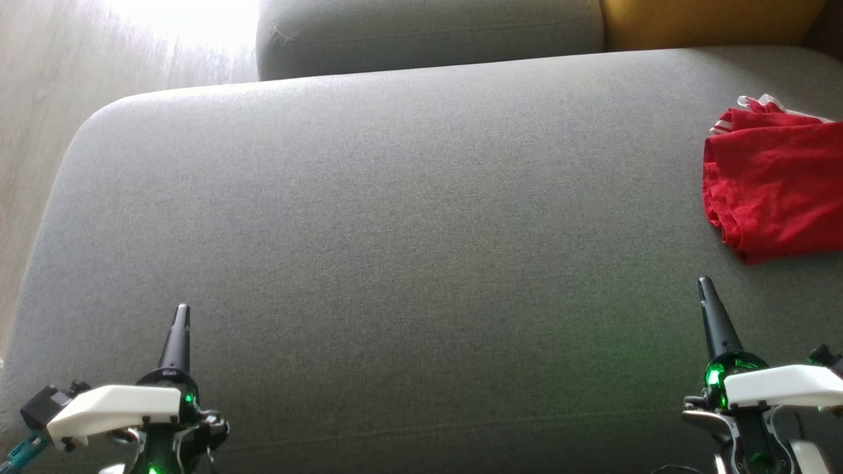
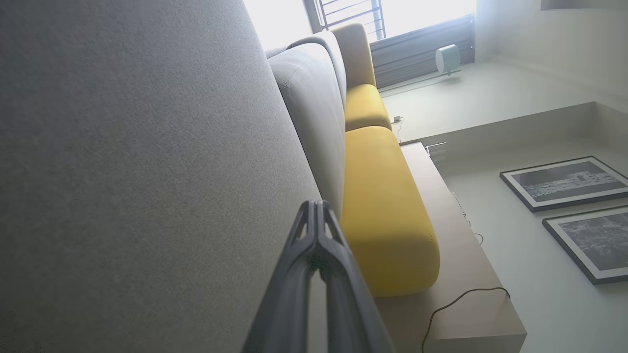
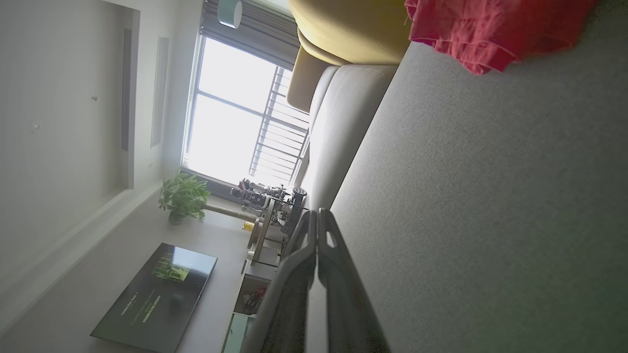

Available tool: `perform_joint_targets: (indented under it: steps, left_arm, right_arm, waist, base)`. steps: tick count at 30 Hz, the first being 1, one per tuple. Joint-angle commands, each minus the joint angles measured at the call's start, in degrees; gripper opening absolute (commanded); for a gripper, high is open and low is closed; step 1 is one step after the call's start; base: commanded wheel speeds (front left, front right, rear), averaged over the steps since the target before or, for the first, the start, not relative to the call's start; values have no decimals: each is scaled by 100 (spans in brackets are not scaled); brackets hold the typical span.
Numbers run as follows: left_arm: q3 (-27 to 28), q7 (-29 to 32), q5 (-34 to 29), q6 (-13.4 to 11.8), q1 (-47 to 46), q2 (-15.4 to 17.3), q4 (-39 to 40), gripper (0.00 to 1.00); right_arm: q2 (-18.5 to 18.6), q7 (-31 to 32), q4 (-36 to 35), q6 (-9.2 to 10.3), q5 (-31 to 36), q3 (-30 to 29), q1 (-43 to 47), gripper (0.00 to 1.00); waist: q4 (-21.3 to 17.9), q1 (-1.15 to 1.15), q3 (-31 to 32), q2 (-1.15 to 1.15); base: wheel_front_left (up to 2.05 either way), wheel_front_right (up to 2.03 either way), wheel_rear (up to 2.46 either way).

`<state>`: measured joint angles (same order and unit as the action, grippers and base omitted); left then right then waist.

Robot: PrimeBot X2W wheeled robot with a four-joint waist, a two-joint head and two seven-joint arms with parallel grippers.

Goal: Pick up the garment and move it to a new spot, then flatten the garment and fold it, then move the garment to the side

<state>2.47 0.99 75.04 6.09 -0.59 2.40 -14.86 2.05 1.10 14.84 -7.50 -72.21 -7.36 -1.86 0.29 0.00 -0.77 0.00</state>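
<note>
Right end effector closed, red garment ahead, apart, seemingly folded

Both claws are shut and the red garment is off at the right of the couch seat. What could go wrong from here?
1. The red garment runs past the head view's right edge, so a grasp on its far side may be misjudged.
2. It lies bunched in layers; the right claw could pinch several and hamper flattening.
3. The left claw sits far across the grey seat, likely an awkward reach.
</note>
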Motion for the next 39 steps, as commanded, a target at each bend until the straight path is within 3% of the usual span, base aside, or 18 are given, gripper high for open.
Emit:
perform_joint_targets:
  steps: [1, 28, 39]
  left_arm:
    - [169, 50, 136, 36, -313, 53, 162, 0]
    - [390, 527, 1669, 136, -552, 58, 82, 0]
    - [399, 544, 1717, 140, -560, 57, 80, 0]
  right_arm:
    - [66, 57, -175, 0, -159, 69, -352, 0]
    - [82, 523, -84, 1, -1938, 83, -429, 0]
    - [83, 538, -81, 1, -1996, 84, -432, 0]
  waist:
    - [-1, 0, 2, 0]
    - [-29, 0, 57, 0]
    - [-29, 0, 59, 0]
  base:
    - [0, 0, 0]
    - [0, 0, 0]
    - [0, 0, 0]
